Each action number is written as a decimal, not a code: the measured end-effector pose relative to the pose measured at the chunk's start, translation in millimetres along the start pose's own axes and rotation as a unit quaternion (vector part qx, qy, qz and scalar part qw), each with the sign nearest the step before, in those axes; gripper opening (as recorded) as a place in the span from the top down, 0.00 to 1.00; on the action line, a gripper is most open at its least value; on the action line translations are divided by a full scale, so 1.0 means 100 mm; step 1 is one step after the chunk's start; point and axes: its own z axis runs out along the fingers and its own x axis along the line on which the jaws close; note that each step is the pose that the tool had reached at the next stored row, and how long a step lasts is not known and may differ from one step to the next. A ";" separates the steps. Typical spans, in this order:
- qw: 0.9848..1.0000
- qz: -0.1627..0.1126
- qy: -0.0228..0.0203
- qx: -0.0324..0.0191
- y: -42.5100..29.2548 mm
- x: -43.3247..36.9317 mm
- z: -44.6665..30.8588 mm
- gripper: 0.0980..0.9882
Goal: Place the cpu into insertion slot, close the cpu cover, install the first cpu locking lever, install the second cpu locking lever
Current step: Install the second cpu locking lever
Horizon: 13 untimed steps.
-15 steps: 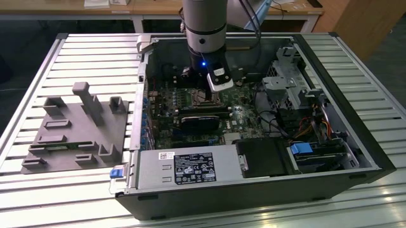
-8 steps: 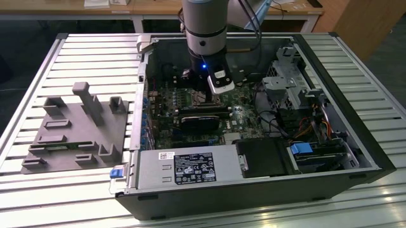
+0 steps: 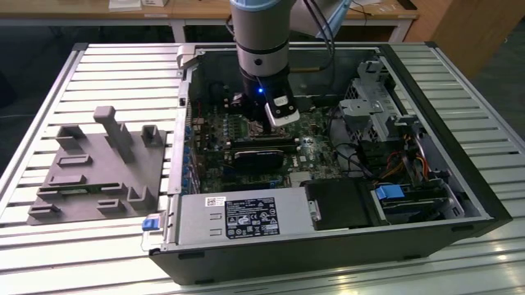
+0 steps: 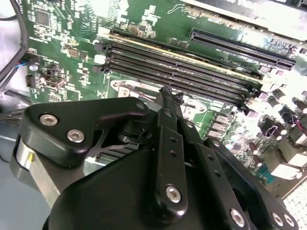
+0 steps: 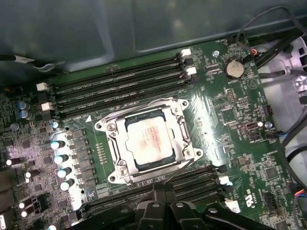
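While the arm [image 3: 260,43] reaches down into the open computer case [image 3: 459,184] in the exterior view, we see its gripper [image 3: 264,126] low over the green motherboard [image 3: 316,150], near the middle of the board. On the slatted table [image 3: 98,74], toward the exterior view's left, lies a grey fixture block [image 3: 98,169], close beside the case. A silver power supply [image 3: 238,218] sits along the case's near edge.

In the second wrist view, we note the black gripper linkage [image 4: 168,158] in front of the long black memory slots [image 4: 192,72]. Its fingers appear to meet at a narrow tip just above the board, so we read them as together with nothing between them, though the tip is partly hidden by the linkage.

In the first wrist view, we find the cpu [image 5: 147,141] seated flat in the insertion slot [image 5: 183,125], its dull metal top facing up. The cpu cover [image 5: 114,143] lies down around the chip, framing it on all sides. A thin wire lever [image 5: 184,165] runs along one edge of the frame; we cannot tell whether it is latched. Memory slots flank the socket on two sides, and the gripper's dark tip [image 5: 163,194] stands just beside the socket's edge.
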 end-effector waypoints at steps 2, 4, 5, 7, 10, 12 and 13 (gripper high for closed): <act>1.000 -0.001 0.001 -0.003 -0.023 0.016 0.019 1.00; 1.000 -0.001 0.002 -0.007 -0.046 0.033 0.037 1.00; 1.000 -0.002 0.003 -0.009 -0.058 0.042 0.046 1.00; 1.000 -0.002 0.005 -0.015 -0.078 0.055 0.060 1.00; 1.000 -0.004 0.008 -0.027 -0.101 0.071 0.078 1.00; 0.999 -0.005 0.011 -0.035 -0.116 0.079 0.089 1.00; 0.999 -0.005 0.012 -0.039 -0.123 0.083 0.095 1.00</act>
